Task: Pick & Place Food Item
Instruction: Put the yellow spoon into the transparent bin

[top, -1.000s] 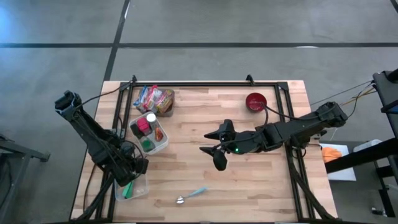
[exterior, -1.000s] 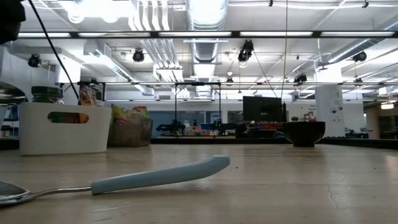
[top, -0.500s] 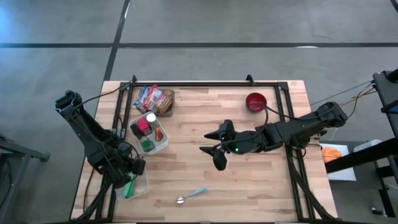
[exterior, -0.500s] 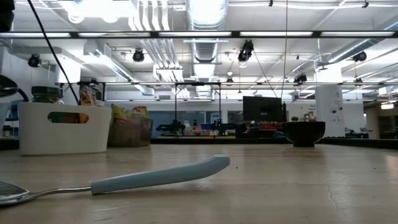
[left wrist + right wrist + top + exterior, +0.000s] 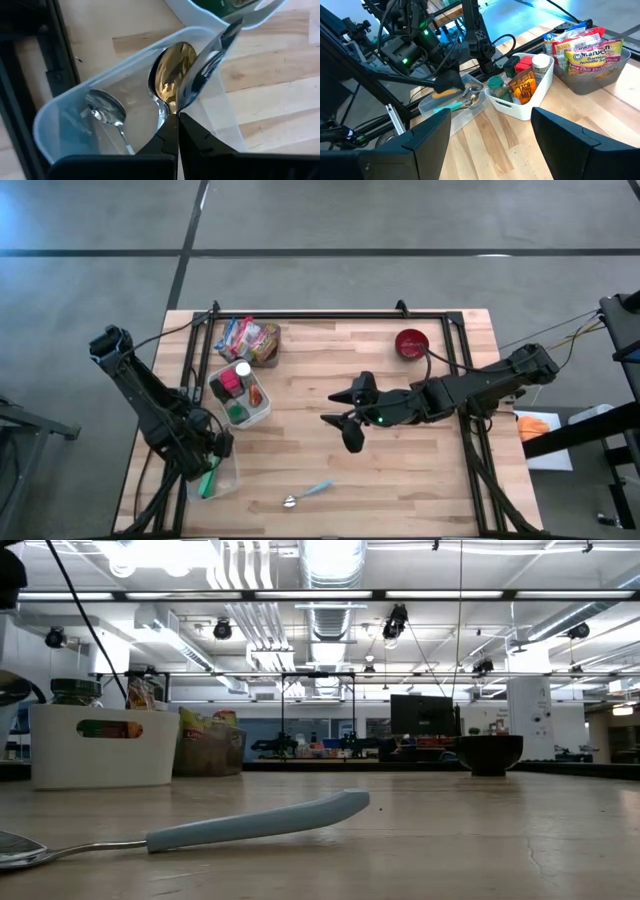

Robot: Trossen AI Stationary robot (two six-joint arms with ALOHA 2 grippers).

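Note:
My left gripper [image 5: 208,452] points down over a clear tub [image 5: 228,480] at the table's near left corner and is shut on a shiny spoon [image 5: 172,70]. A second spoon [image 5: 105,107] lies in the tub. Food packets sit in a grey bin [image 5: 250,337] at the far left, and are also seen in the right wrist view [image 5: 587,50]. Beside it, a white caddy [image 5: 240,392] holds jars and a sachet. My right gripper [image 5: 335,408] hovers open above the table's middle, holding nothing. My left gripper pinches the spoon's neck [image 5: 173,111], just behind the bowl, between its two shut fingertips. The fingers come from above, pointing down. The bowl [image 5: 172,70] sticks out from the fingertips over the tub. I cannot tell whether it touches the tub.
A blue-handled spoon [image 5: 308,493] lies on the bare wood near the front edge. A red bowl [image 5: 412,343] stands at the far right. Black frame rails [image 5: 330,315] run along the far edge and both sides. Open wood lies between the caddy and the bowl.

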